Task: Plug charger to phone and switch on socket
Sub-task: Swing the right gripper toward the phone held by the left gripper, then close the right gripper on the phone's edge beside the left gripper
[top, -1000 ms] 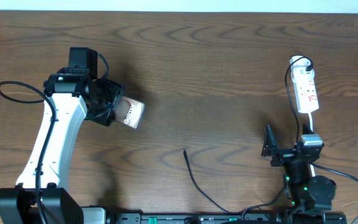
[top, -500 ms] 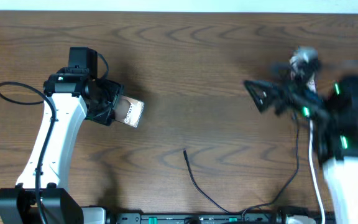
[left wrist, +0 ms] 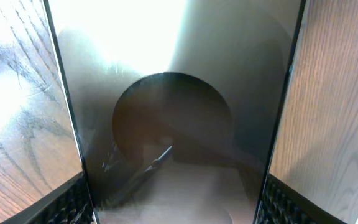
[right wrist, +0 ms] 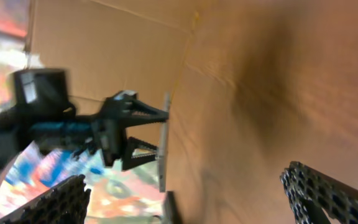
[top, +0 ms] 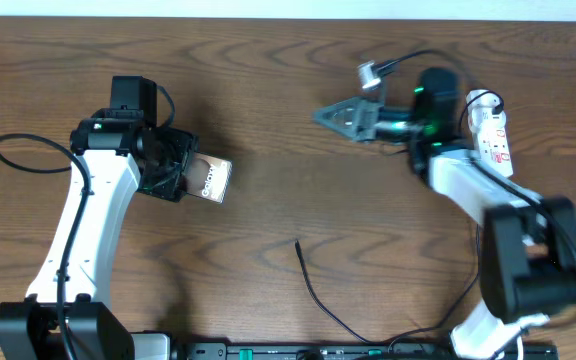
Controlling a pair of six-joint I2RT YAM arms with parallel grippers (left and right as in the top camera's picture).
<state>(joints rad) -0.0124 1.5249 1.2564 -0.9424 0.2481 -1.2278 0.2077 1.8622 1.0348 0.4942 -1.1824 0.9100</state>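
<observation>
On the table: brown wood grain throughout; everything I watch sits on or above it.
Left arm: white, reaching from the near left edge towards the left middle.
Right arm: bent up over the right side, wrist pointing left, a little blurred from overhead.
Socket: white strip with red marks, lying at the far right, partly hidden by the right arm; a black cable loops at its far end.
Phone: slim, bronze-brown and glossy with white lettering, left of centre. From the left wrist its face fills my view, with a dark round reflection.
Left gripper: clamped across the phone's width; I see fingers at both edges.
Right gripper: jaws spread wide, nothing between them, well apart from the charger.
Charger: thin black cable curving in from the near edge; its small plug tip lies on the wood near centre, well apart from the phone.
</observation>
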